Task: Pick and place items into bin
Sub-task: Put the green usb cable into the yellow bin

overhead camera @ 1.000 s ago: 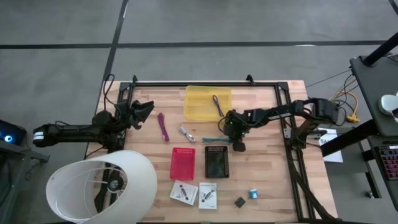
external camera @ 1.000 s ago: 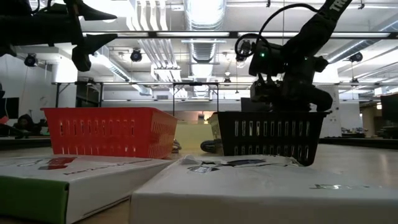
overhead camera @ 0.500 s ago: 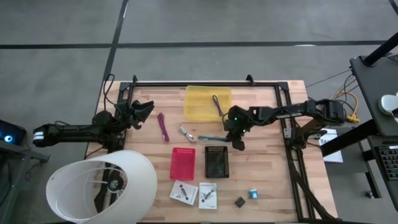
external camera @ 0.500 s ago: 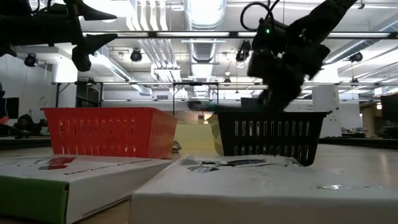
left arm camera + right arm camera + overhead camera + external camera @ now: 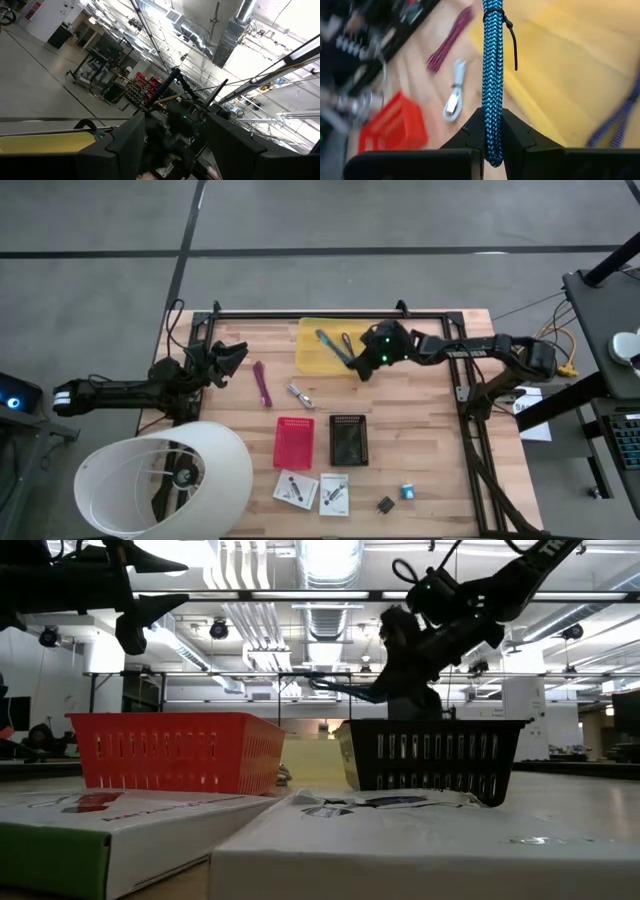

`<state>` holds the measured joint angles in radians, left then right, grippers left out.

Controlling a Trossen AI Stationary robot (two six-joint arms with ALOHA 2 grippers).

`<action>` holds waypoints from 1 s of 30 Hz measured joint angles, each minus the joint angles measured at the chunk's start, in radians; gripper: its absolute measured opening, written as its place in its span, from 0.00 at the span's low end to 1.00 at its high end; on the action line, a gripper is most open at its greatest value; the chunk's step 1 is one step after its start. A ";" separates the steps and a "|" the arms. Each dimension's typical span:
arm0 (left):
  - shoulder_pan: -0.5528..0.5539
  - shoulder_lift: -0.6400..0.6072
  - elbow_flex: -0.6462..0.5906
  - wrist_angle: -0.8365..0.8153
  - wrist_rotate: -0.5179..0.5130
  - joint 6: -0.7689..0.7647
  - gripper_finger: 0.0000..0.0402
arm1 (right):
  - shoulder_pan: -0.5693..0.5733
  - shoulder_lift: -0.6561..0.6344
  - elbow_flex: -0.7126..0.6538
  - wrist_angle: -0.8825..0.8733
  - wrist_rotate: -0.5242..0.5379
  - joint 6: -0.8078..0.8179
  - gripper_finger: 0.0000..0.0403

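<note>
Jaws of right gripper (image 5: 492,145) clamp teal cable (image 5: 493,75) — over yellow tray (image 5: 318,350).

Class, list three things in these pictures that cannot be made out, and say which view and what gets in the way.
1. Print on the cards: too small in the high view, seen edge-on in the low view.
2. Inside the black basket: low view sees only its wall.
3. Left tool: its own wrist view shows only dark fingers against the room.
The right tool is plainly shut on the teal cord.
</note>
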<state>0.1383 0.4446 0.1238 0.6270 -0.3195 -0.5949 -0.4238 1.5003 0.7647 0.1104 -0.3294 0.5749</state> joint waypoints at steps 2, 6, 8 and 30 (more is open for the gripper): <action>0.000 0.000 0.000 0.000 0.000 0.000 0.48 | -0.027 0.008 0.000 -0.003 0.005 0.088 0.06; 0.000 0.000 0.000 0.000 0.000 0.000 0.48 | -0.057 0.031 0.000 -0.002 0.078 0.280 0.06; 0.000 0.000 0.000 0.000 0.000 0.000 0.48 | -0.065 0.044 0.000 -0.002 0.104 0.336 0.06; 0.000 0.000 0.000 0.000 0.000 0.000 0.48 | -0.068 0.061 0.000 0.013 0.122 0.302 0.30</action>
<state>0.1379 0.4446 0.1238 0.6270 -0.3191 -0.5953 -0.4914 1.5617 0.7647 0.1231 -0.2077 0.8767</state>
